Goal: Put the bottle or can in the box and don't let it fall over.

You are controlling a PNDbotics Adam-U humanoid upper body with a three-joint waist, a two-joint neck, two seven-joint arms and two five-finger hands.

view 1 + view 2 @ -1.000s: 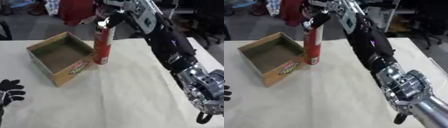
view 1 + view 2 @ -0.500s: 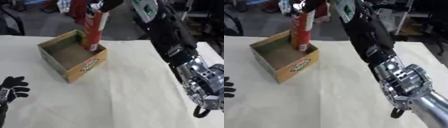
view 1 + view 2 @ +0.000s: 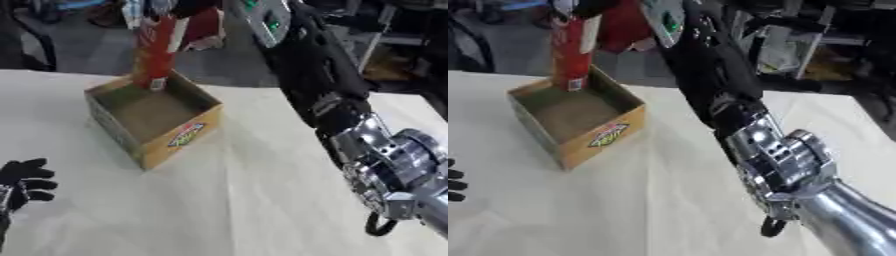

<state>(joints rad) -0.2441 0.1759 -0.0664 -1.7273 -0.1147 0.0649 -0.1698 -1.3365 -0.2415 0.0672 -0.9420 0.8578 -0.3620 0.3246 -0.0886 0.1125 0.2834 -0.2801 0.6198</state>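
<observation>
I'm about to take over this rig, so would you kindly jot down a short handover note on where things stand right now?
Right hand: at the top edge of the view, shut on the top of the red can.
Left hand: idle and open at the lower left, holding nothing.
Can: upright, its base held above the cardboard box, toward the far side.
Done: can brought over the box.
Left: set it down, release without tipping it, withdraw.
</observation>
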